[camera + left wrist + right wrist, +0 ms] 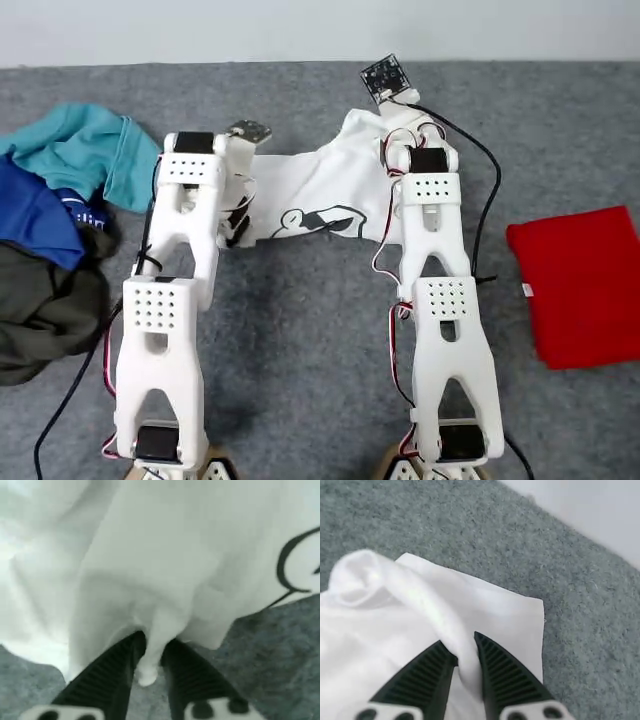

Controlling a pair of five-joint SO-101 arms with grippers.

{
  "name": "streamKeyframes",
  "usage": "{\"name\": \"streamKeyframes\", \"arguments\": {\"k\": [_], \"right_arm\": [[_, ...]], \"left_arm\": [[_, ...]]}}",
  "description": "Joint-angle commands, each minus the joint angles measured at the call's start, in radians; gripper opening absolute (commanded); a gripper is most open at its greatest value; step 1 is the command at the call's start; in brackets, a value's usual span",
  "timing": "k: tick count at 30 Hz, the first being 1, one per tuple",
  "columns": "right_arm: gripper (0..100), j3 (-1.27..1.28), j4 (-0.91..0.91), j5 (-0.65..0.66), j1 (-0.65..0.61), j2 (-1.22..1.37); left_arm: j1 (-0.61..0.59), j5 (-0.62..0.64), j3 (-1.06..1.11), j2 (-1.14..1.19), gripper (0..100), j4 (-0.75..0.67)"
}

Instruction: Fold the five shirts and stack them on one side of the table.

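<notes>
clamping a bunched fold of the white cotton shirt with a black line drawing in the left gripper, ribbed black fingers squeezed together on the cloth close to its edge, just over the grey felt table cover. pinching a raised ridge of the same shirt in the right gripper, likewise closed tight on fabric, near a squared corner of the cloth. stretched crosswise between both arms at the middle back of the table, rumpled and bunched up at the right arm's end, drawing facing up. lying flat at the right side of the table, well apart from the arms: folded red cloth shirt. heaped unfolded at the left edge, all touching: crumpled teal cotton shirt farthest back, crumpled blue shirt just beside it, dark olive shirt nearest the arm bases.
</notes>
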Motion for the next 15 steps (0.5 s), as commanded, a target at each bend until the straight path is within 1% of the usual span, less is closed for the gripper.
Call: {"name": "streamKeyframes", "arguments": {"k": [1, 4, 8, 12, 15], "right_arm": [[0.9, -0.044, 0.002, -0.009, 0.007, -0.018], [0.9, -0.044, 0.004, -0.009, 0.007, -0.016], [0.9, -0.052, 0.041, -0.009, 0.010, -0.027], [0.9, -0.052, 0.199, -0.011, 0.008, -0.113], [0.9, -0.052, 0.355, -0.015, 0.005, -0.208]], "left_arm": [[-0.002, -0.014, -0.120, -0.021, 1, 0.017], [0.000, -0.012, -0.179, -0.064, 1, 0.017], [-0.002, -0.012, -0.156, -0.180, 1, 0.018], [-0.002, -0.012, -0.013, -0.334, 1, 0.018], [-0.006, -0.012, 0.157, -0.465, 1, 0.018]]}}
